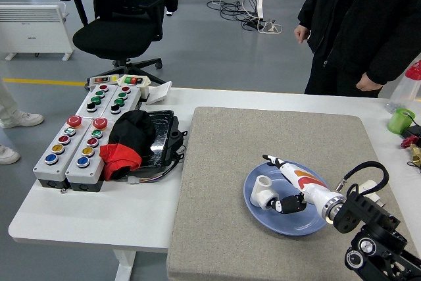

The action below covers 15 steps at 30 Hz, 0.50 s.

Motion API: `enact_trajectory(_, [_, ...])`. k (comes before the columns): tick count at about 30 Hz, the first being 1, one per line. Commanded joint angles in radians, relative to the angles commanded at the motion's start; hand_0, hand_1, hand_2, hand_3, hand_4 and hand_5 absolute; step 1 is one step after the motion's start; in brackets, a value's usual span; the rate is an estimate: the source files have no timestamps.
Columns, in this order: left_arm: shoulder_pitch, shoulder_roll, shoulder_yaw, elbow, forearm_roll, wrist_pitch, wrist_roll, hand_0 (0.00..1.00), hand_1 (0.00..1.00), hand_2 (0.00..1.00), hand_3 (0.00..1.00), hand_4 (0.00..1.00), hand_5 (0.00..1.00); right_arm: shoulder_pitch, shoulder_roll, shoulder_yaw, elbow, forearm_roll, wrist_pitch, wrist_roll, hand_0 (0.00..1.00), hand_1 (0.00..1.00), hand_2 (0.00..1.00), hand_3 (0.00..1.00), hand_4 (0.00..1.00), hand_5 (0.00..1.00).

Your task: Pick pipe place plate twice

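A white pipe fitting [263, 191] stands on the left part of the blue plate [309, 222], which lies on the grey mat [223, 228]. My right hand [279, 185] reaches in from the lower right, low over the plate. Its black fingers [287, 204] curl against the pipe's right side. The thumb [271, 160] stretches out above the pipe. The pipe's base touches the plate. My left arm is out of view.
Two grey button boxes [72, 146] and a black tray with black and red cloth [135, 139] sit at the left. A green cup [400, 120] and a bottle [408, 83] stand at the far right. A person [362, 24] stands behind the table, hands hanging.
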Motion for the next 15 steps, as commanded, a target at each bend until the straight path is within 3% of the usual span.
enact_trajectory(15, [0.001, 0.000, -0.002, 0.002, 0.002, 0.001, -0.003, 0.655, 0.633, 0.637, 0.555, 0.394, 0.998, -0.016, -0.026, 0.113, 0.072, -0.017, 0.073, -0.027, 0.998, 0.955, 0.998, 0.998, 0.785, 0.270])
